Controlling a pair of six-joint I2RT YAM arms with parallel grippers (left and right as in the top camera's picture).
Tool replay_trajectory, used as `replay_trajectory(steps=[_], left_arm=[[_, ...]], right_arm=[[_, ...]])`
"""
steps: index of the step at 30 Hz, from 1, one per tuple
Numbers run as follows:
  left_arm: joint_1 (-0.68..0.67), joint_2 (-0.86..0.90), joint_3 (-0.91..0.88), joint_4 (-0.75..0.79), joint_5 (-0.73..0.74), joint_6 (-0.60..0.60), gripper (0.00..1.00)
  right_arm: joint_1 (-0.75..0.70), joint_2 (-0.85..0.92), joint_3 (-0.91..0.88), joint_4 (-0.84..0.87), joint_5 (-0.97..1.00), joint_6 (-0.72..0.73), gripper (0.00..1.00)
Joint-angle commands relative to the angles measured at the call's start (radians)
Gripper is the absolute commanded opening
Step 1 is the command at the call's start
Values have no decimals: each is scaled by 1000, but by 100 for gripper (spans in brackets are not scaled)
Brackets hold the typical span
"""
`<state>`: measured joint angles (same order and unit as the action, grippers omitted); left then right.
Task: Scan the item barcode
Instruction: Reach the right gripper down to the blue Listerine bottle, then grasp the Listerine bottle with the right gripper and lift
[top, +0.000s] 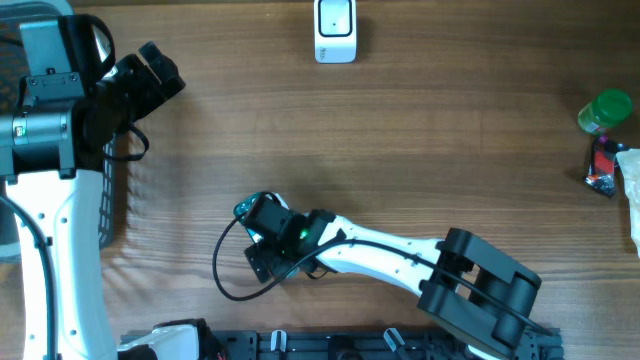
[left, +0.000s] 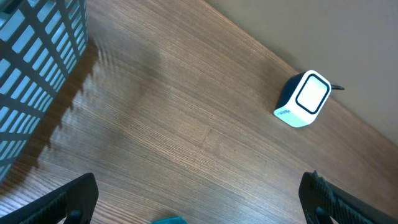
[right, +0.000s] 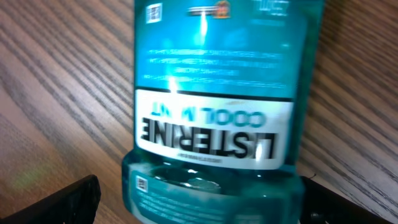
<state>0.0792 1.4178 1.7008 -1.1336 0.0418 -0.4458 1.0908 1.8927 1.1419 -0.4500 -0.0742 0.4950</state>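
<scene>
The right end effector (right: 199, 198) is spread wide, its fingers on either side of the Listerine bottle (right: 217, 93) without gripping it. The bottle lies label-up on the surface (right: 56, 87), near the middle. The left end effector (left: 199, 199) is also spread wide and holds nothing. It hovers over wood between the basket (left: 31, 74) and the scanner (left: 303, 99) at the far edge.

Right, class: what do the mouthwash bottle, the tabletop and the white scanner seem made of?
The mouthwash bottle: see-through teal plastic, glossy, with glints of light.
The tabletop: wood or wood-look laminate, matt, with grain lines showing.
The scanner: smooth white plastic, probably, with a dark back.
</scene>
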Motion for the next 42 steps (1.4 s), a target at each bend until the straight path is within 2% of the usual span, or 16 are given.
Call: replay_trajectory(steps=[1, 16, 23, 26, 27, 30, 32, 34, 37, 42], left_arm=[[5, 4, 5, 2, -10, 13, 100], [5, 4, 5, 2, -10, 13, 100], [5, 4, 5, 2, -10, 13, 100], [5, 4, 5, 2, -10, 13, 100], [5, 4, 5, 2, -10, 13, 100], [5, 4, 5, 2, -10, 13, 100], [5, 4, 5, 2, -10, 13, 100], [5, 4, 5, 2, -10, 13, 100], [5, 4, 5, 2, -10, 13, 100], [5, 4, 5, 2, -10, 13, 100]], right_arm=[[3, 17, 0, 8, 33, -70, 100], [2, 90, 14, 31, 36, -73, 100], [2, 132, 56, -14, 44, -76, 99], [2, 132, 63, -81, 53, -55, 87], [2, 132, 70, -98, 56, -47, 80], [2, 132, 79, -114, 56, -47, 77], [2, 132, 82, -113, 56, -47, 69], [2, 131, 90, -111, 56, -45, 65], [-2, 128, 117, -120, 56, -38, 65], [-37, 109, 237, -270, 54, -8, 60]])
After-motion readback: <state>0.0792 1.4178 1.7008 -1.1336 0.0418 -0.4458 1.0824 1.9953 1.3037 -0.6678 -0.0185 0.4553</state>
